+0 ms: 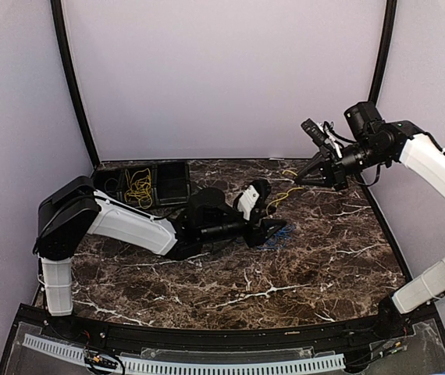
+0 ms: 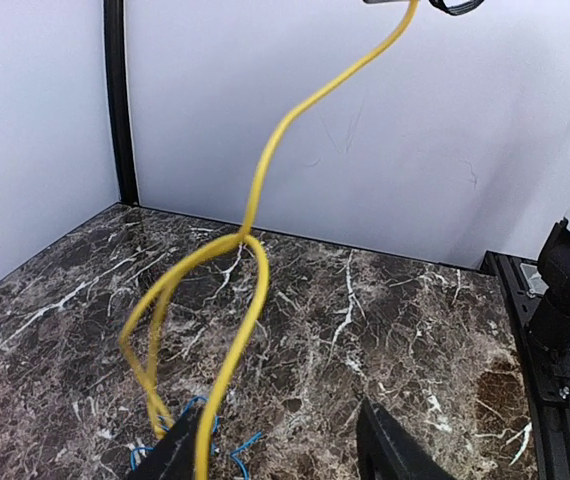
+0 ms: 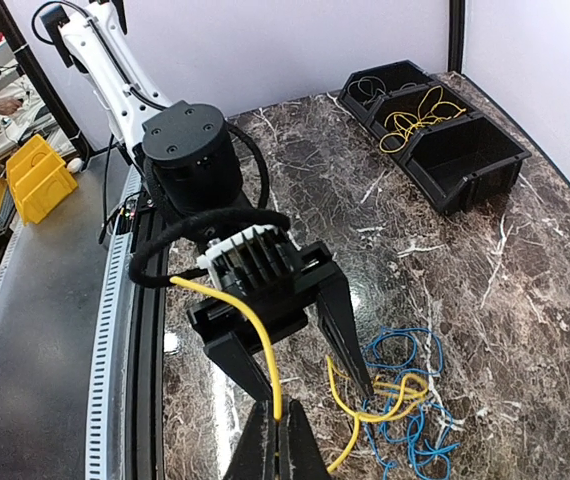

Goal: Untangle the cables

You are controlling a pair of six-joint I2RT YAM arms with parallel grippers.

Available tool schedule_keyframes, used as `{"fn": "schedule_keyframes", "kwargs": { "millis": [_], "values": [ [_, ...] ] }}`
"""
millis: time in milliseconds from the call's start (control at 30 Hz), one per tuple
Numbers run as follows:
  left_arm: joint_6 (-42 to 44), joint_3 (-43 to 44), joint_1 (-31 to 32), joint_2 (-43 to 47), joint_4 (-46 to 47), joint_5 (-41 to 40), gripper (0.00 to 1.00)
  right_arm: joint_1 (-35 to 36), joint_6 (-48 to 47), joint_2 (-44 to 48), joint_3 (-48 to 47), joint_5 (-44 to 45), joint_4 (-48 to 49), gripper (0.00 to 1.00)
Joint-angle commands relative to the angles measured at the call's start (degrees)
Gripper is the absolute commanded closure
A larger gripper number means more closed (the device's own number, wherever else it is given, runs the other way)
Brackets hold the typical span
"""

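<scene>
Two separate cables, and a black bin tray (image 1: 172, 183) at the back-left of the marble table (image 1: 324, 258).
The right gripper (image 1: 299, 180), jaws together, pinched the yellow cable (image 2: 255, 190) and held it up off the table. Its lower loops hung above the blue cable (image 1: 275, 233) heap at the left gripper (image 2: 285, 455), whose jaws stood apart. The left fingers (image 3: 350, 340) hid part of that heap. The tray's middle compartment held another yellow cord (image 1: 139, 187).

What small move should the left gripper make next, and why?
Probably close the left gripper on the yellow cable to hold it. The right gripper is shut on the yellow cable, raised, and yellow loops hang above the blue pile.
</scene>
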State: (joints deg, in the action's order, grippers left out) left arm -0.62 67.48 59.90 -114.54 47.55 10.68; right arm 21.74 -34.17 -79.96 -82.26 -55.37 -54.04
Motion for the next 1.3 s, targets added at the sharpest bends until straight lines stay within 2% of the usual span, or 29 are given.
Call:
{"fn": "schedule_keyframes", "kwargs": {
  "millis": [0,67,133,200,367,467,533,667,933,1167,1267],
  "values": [
    [-2.7,2.8,0.1,-0.1,4.7,1.6,0.51,0.4,0.6,2.3,0.3,-1.8,0.2,1.0],
    [-3.0,3.2,0.1,-0.6,4.7,0.8,0.58,0.4,0.6,2.4,0.5,-2.1,0.3,1.0],
    [-3.7,3.2,0.1,-0.8,5.9,0.3,0.69,0.3,0.6,2.5,0.8,-2.1,0.4,1.0],
    [-4.4,2.8,0.0,-0.9,7.6,2.0,0.76,0.4,0.8,2.6,0.9,-2.3,0.5,1.0],
    [-7.6,3.8,0.7,-2.1,9.2,16.0,0.85,-0.7,4.3,2.4,-1.2,-1.7,3.4,1.0],
    [-4.8,2.3,2.8,-2.4,8.7,17.6,0.94,-2.6,6.2,1.1,-5.8,-5.0,4.1,1.0],
    [-2.5,1.8,4.2,-3.3,5.6,17.1,0.97,-3.4,7.5,0.1,-10.1,-6.6,4.2,1.0],
    [-2.0,-2.7,5.0,-4.5,4.0,16.6,0.97,-5.4,11.9,-1.1,-17.7,-9.7,7.4,1.0],
    [2.6,-9.4,5.0,-5.2,-1.3,12.4,0.96,-6.2,16.2,-2.3,-25.1,-10.1,10.9,1.0],
    [2.2,-13.6,5.0,-3.3,0.2,9.6,0.93,-6.4,16.8,-2.3,-22.3,-9.6,12.4,1.0],
    [1.7,-16.0,5.1,0.3,2.6,7.3,0.96,-6.4,16.9,-1.8,-18.6,-9.0,13.6,1.0]
  ]
}}
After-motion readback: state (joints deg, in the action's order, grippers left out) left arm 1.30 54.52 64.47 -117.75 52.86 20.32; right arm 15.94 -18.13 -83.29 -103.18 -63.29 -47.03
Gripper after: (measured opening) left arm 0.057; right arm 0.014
